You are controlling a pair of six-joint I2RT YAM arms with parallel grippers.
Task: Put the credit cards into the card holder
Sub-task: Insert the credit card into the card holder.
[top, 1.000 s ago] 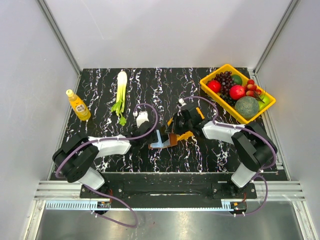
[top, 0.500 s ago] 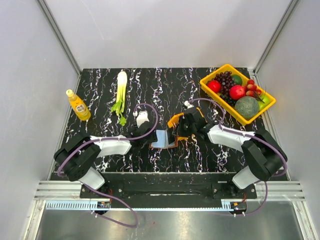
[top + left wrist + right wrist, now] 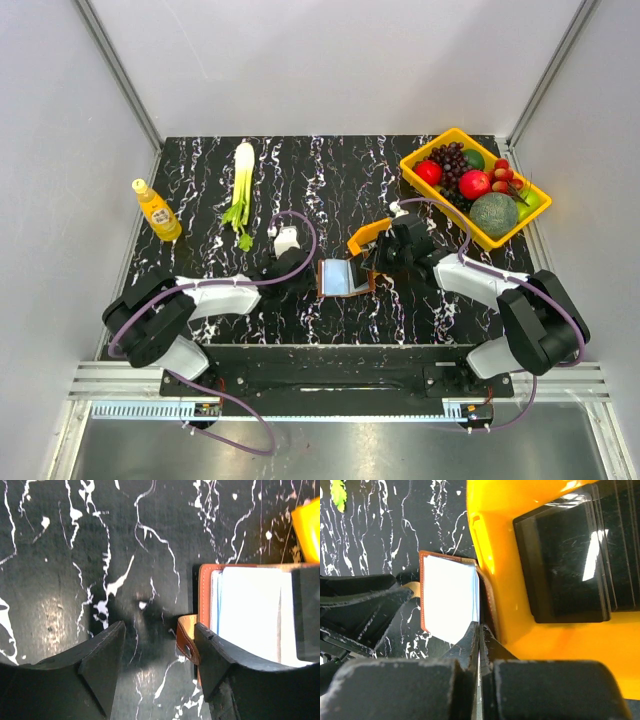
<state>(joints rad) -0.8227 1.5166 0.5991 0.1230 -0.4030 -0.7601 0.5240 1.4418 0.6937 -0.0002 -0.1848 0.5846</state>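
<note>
Overhead and both wrist views, one moment.

**Containers**
- Orange bin [image 3: 540,630]: standing flat on the desk [image 3: 200,160], open side up. It holds a dark glossy rectangular block [image 3: 565,565]; I cannot tell what the block is.
- Yellow tray [image 3: 412,166]: well beyond the orange bin and to its right. It holds dark grapes [image 3: 450,162], red fruit [image 3: 474,184] and a green melon [image 3: 493,213].
- Card holder [image 3: 326,282]: lies open and face up, touching the orange bin on the bin's near-left side. Its whitish inner sleeves lie open, framed by the brown rim.

**Orientation of the card holder**
- Overhead, its long axis runs roughly left to right, turned slightly.
- The brown spine edge is on the side away from the orange bin.
- A small strap tab [image 3: 185,641] sticks out from that same edge.

**Jaws**
- Left gripper [image 3: 159,630]: on the side of the card holder away from the orange bin, jaws spread. One finger sits over the card holder's edge and the other over bare desk. The tab lies between them and is not clamped.
- Right gripper [image 3: 479,630]: jaws pressed together. The tips are at the card holder's edge where it meets the orange bin. I cannot tell whether anything thin is caught between them.
</note>
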